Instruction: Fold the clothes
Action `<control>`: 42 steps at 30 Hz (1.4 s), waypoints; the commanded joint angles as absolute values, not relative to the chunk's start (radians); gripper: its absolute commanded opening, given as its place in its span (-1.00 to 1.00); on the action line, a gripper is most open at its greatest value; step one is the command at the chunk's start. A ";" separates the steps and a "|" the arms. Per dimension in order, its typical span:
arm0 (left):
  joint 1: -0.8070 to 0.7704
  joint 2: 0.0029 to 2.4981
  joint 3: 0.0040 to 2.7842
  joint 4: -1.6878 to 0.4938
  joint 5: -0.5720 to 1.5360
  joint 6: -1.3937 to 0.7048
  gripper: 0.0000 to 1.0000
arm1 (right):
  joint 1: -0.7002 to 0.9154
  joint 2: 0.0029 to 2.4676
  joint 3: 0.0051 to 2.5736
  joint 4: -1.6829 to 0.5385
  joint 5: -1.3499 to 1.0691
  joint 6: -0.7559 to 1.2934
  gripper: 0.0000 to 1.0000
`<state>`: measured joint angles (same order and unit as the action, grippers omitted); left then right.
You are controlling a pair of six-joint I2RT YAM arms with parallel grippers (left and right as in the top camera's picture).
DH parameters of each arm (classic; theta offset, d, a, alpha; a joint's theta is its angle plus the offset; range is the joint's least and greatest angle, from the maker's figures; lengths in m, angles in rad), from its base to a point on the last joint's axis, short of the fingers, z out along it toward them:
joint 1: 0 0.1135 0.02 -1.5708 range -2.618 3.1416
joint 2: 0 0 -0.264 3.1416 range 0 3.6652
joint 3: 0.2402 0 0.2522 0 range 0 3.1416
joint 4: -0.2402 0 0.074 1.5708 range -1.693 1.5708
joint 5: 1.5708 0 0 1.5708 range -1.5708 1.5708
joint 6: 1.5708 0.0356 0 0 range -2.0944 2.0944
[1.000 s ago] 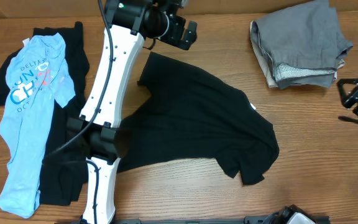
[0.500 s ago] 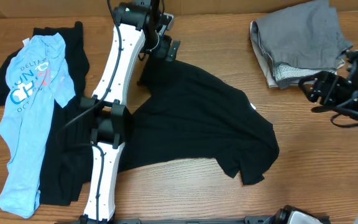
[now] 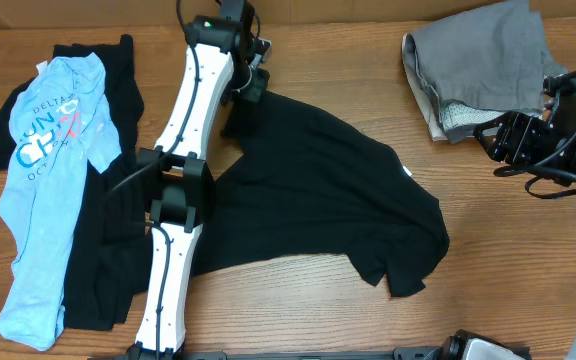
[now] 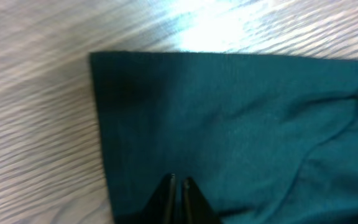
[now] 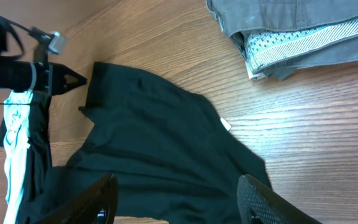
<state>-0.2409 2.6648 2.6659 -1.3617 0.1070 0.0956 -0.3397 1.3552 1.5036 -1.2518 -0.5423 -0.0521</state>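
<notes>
Lying far left, the blue T-shirt (image 3: 48,180) waits; the left tool (image 4: 179,186) has just snapped together, above the far corner of the black T-shirt (image 3: 318,200) spread mid-way across the counter (image 3: 528,280); the right tool (image 5: 179,199), fingers spread, has swung in near the grey garments; folding can likely begin.

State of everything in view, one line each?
black T-shirt: spread out, unfolded
light blue T-shirt: unfolded, rumpled
black piece: unfolded, partly under light blue T-shirt
grey garments: folded, stacked
left fingers: shut, empty, above black T-shirt's corner
right fingers: open, empty
</notes>
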 commanded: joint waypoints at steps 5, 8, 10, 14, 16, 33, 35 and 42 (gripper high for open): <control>-0.260 2.747 2.653 -1.361 0.108 -0.020 -0.92 | -0.335 1.355 1.526 -1.238 -0.540 -0.053 0.29; -0.269 2.752 2.653 -1.348 0.094 -0.030 -0.92 | -0.335 1.355 1.526 -1.232 -0.540 -0.053 0.29; -0.277 2.756 2.653 -1.333 0.071 -0.052 -0.92 | -0.335 1.355 1.526 -1.230 -0.540 -0.053 0.29; -0.303 2.784 2.652 -1.307 0.018 -0.060 -0.92 | -0.335 1.355 1.526 -1.227 -0.540 -0.053 0.29; -0.314 2.803 2.652 -1.301 0.009 -0.060 -0.92 | -0.335 1.355 1.526 -1.228 -0.540 -0.053 0.29; -0.343 2.875 2.651 -1.002 -0.047 -0.048 -0.92 | -0.335 1.356 1.525 -1.224 -0.523 -0.053 0.29; -0.348 2.875 2.651 -0.960 -0.044 -0.047 -0.92 | -0.335 1.356 1.525 -1.221 -0.523 -0.053 0.29; -0.347 2.870 2.677 -0.982 -0.032 -0.034 -0.92 | -0.335 1.365 1.525 -1.205 -0.513 -0.053 0.29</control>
